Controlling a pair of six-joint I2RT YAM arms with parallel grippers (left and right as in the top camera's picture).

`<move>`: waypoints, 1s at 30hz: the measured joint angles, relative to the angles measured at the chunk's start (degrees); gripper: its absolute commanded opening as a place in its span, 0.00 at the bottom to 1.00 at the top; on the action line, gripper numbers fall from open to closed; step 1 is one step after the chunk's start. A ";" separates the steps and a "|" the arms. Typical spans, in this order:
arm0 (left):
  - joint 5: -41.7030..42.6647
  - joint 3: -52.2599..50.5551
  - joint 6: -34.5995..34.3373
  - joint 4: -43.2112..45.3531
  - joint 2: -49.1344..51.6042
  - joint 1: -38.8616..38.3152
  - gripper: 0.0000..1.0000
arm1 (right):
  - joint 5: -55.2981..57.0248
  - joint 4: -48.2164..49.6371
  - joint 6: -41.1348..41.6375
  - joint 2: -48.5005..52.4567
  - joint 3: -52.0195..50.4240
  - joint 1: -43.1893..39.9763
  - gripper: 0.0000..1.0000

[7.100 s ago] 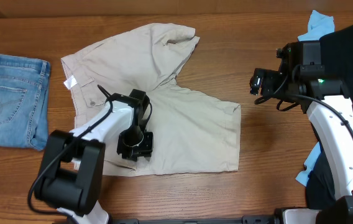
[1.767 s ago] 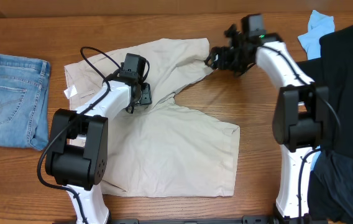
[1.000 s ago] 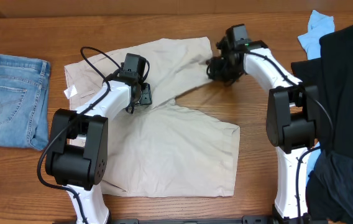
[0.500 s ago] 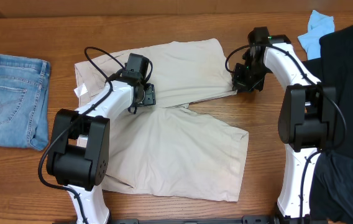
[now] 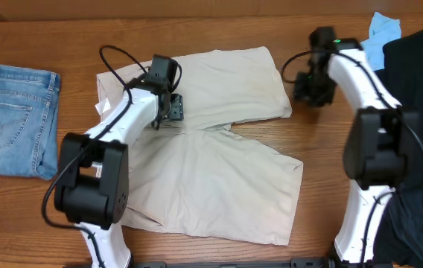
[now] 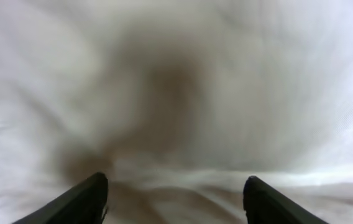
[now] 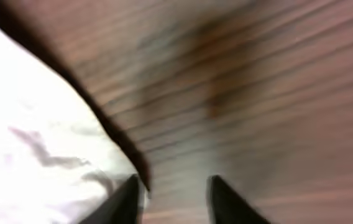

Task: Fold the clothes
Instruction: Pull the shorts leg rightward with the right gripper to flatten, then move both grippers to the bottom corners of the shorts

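Observation:
The beige khaki shorts [image 5: 219, 186] lie spread flat on the wooden table [image 5: 331, 171], both legs pointing right and the waistband at the left. My left gripper [image 5: 168, 106] hovers over the crotch area. In its wrist view its jaws stand wide apart, and the gripper [image 6: 176, 186] has only blurred beige cloth [image 6: 176, 74] beneath it. My right gripper [image 5: 312, 88] is just right of the upper leg's hem, over bare wood. In its wrist view this gripper [image 7: 173, 196] is open, with wood [image 7: 257, 93] in the gap and the cloth edge [image 7: 33, 155] beside its left finger.
Folded blue jeans [image 5: 14, 119] lie at the left edge. A black garment [image 5: 420, 97] is heaped along the right side, with a light-blue one [image 5: 383, 30] at the back right corner.
The right gripper pulled the upper leg out to the right, opened and let go of the hem, then drew off to the right. The shorts now lie flatter. The left gripper moved toward the back of the table.

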 measured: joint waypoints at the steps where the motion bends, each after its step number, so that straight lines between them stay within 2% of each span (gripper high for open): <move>1: -0.85 0.79 0.07 -2.03 -1.33 0.07 0.75 | 0.66 0.00 -0.33 -1.75 0.00 -0.50 0.56; 10: -3.72 4.76 -2.34 -21.75 -18.34 1.16 0.84 | 2.54 -6.82 -1.05 -20.11 0.04 -1.88 0.57; 16: -3.15 4.81 -6.58 -31.71 -22.84 3.93 0.84 | 2.54 -13.07 -1.25 -24.00 0.07 -1.88 0.57; 21: 0.94 4.42 -8.92 -34.34 -24.59 7.65 0.84 | 2.34 -15.63 -1.25 -28.17 -2.95 -1.88 0.57; 23: 2.60 3.06 -9.35 -34.38 -26.29 8.72 0.84 | 1.86 -14.19 -1.27 -33.16 -7.72 -1.88 0.58; 30: 5.73 -9.81 -12.70 -32.63 -37.75 9.49 0.84 | -3.85 -10.58 -1.25 -49.48 -23.47 -1.01 0.61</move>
